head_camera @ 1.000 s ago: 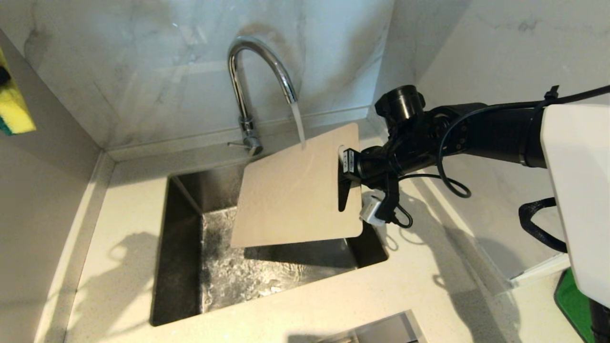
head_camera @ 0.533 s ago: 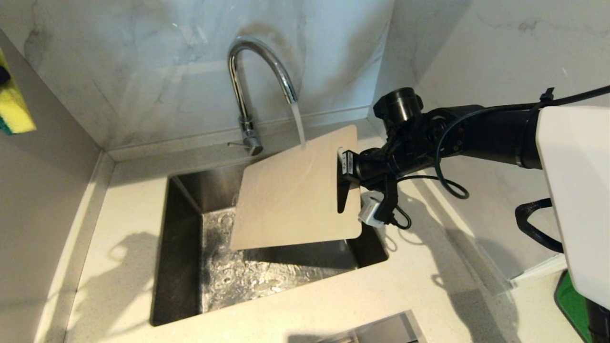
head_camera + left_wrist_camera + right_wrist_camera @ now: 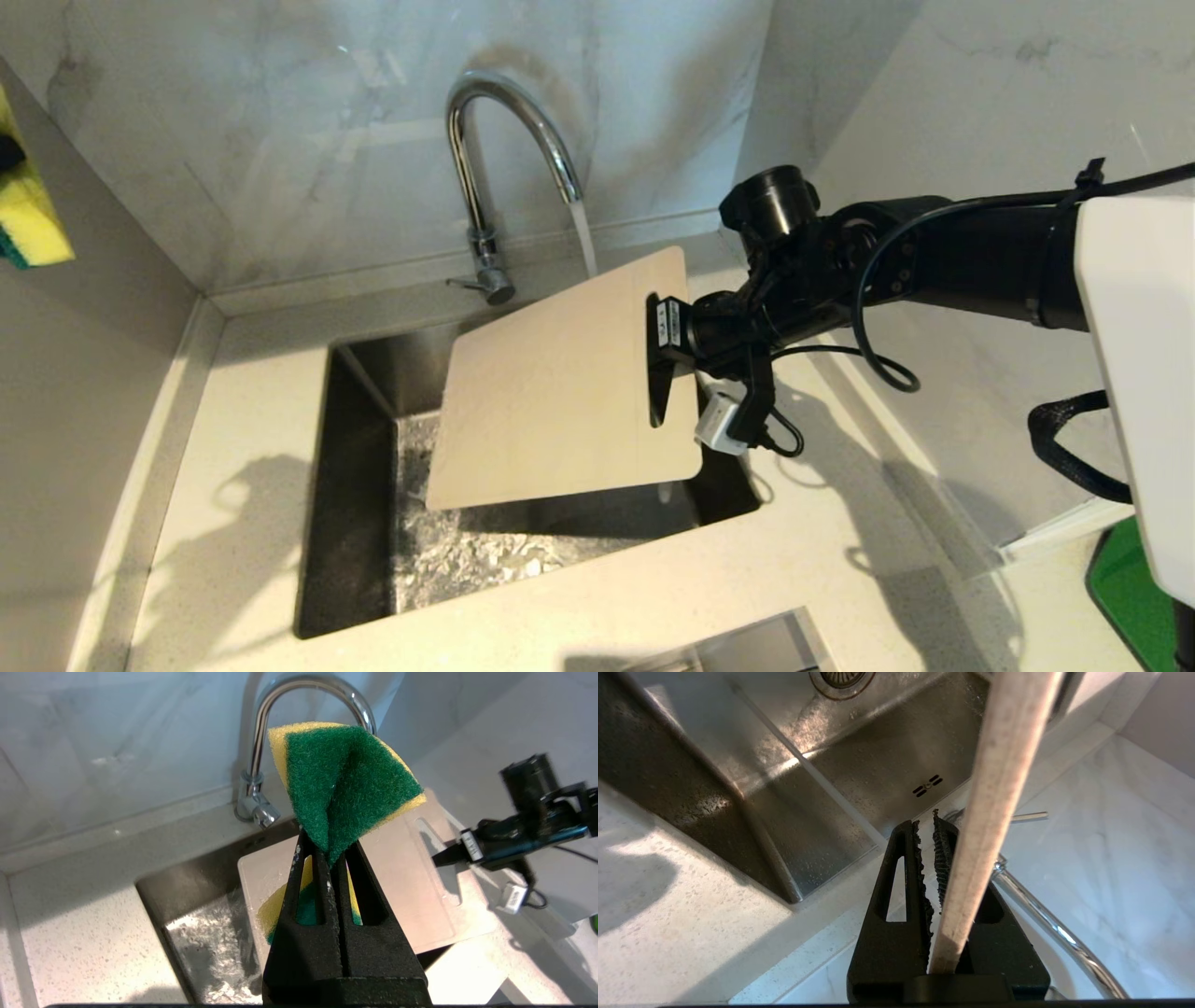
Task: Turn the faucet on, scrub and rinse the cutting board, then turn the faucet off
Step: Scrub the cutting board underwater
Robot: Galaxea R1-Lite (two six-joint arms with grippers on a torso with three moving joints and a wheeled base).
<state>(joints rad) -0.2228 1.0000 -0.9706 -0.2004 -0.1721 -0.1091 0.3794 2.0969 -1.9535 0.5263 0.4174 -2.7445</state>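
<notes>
Head view over the steel sink: at far left of the sink, the left gripper hangs clamped on a folded yellow-and-green sponge, well away from the basin. Behind the sink's back rim stands the chrome faucet, its thin lever jutting sideways at the base, water running from the arched spout. The stream falls past the far edge of the cream cutting board, which is tilted over the sink's right half, low corner toward the basin, slot handle on the side away from the faucet's base. Right of the sink, the right gripper is closed on the board at that handle end; the wrist view shows the board edge-on, pinched between the ribbed pads. A green object lies well right of the sink.
</notes>
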